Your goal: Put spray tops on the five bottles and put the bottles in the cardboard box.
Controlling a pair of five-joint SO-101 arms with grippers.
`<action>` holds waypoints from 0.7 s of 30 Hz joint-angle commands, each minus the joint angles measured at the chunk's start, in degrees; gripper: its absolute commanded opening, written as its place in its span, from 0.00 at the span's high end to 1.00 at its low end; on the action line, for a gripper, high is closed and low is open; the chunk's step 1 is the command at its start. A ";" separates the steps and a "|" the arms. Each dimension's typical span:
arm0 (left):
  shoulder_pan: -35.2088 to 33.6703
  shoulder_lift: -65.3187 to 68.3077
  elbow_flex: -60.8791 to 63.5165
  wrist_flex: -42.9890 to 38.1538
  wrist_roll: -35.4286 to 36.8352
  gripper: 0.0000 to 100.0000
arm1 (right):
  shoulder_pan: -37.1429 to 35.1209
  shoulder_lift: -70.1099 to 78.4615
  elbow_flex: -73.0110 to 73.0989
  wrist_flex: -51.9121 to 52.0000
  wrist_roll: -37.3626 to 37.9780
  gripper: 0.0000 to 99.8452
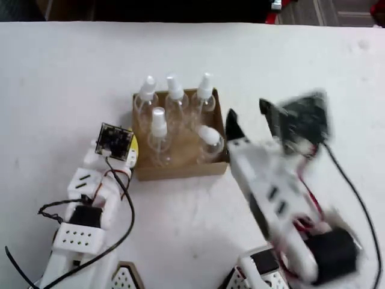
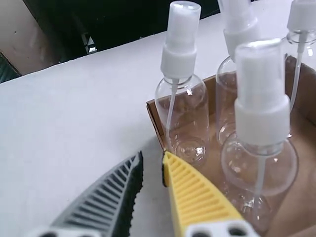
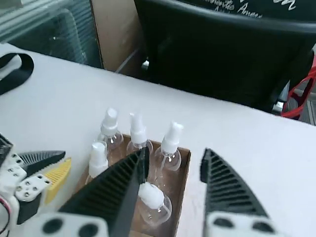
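**Five capped bottles in box, both grippers empty**

All five bottles are seen inside the cardboard box point(image 1: 180, 170), which sits mid-table. Three are stood upright along the far wall: far-left bottle point(image 1: 146, 103), far-middle bottle point(image 1: 175, 102), far-right bottle point(image 1: 204, 101). The near-left bottle point(image 1: 159, 139) is upright in front of them. The tilted bottle point(image 1: 212, 147) is found in the near right corner, leaning. White spray tops point(image 1: 159, 122) are fitted on every one.

The left gripper point(image 2: 152, 170) is held low just beside the box's left wall, near its near-left corner. Only a narrow gap is left between its grey and yellow fingers, and nothing is gripped.

The right gripper point(image 3: 175, 160) is held above the box's right edge, black fingers spread wide, nothing between them. The tilted bottle is seen below it.

Everything is set on a white table point(image 1: 60, 72).
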 commanded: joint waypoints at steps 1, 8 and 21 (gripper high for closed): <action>-0.57 0.04 -0.88 -1.49 -0.53 0.93 | 0.31 -0.40 -11.69 6.55 -0.97 0.97; -0.57 0.04 -0.88 -1.49 -0.53 0.93 | 0.31 -7.78 -23.47 14.46 -0.97 0.98; -0.57 0.04 -0.79 -1.49 -0.53 0.93 | 0.48 -36.62 -2.73 15.78 2.02 0.99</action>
